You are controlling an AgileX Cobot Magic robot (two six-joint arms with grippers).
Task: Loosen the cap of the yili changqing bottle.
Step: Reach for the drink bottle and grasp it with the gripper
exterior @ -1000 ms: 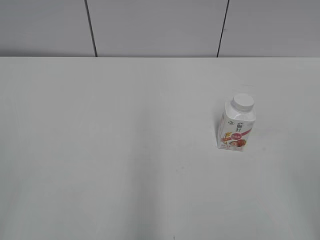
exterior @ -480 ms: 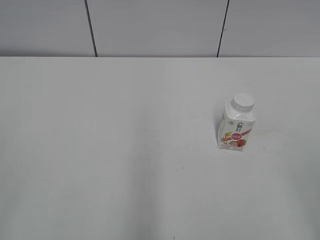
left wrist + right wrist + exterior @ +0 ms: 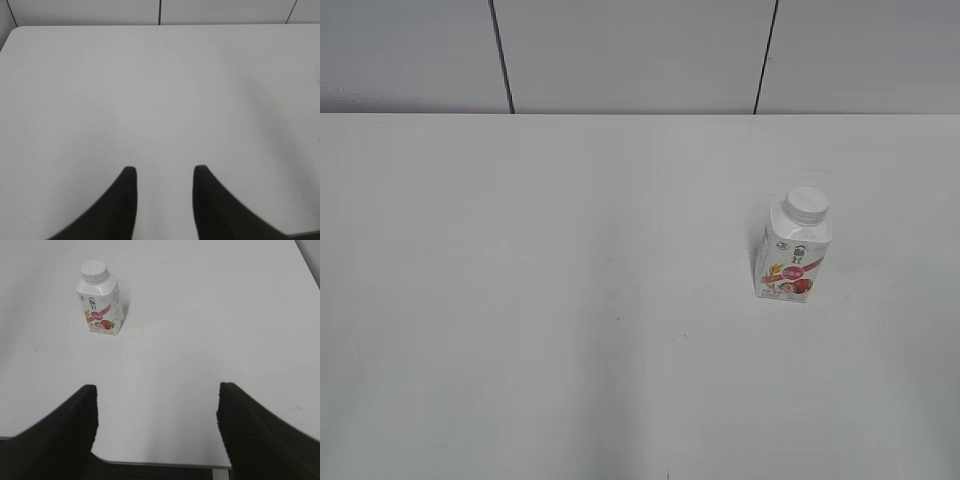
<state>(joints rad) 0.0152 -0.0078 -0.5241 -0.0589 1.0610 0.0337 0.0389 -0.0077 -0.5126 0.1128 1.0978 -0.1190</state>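
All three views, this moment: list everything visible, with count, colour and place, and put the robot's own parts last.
yili changqing bottle: one, white with a red-pink fruit label low on its front, standing upright on the right half of the table; also at upper left of the right wrist view.
cap: one, white, seated on the bottle's neck.
table: one, white, fills most of each view.
wall panels: pale grey with dark seams, behind the table's far edge.
left claw: one, black, open, over bare table, holding nothing.
right claw: one, black, wide open near the table's front edge, well short of the bottle.
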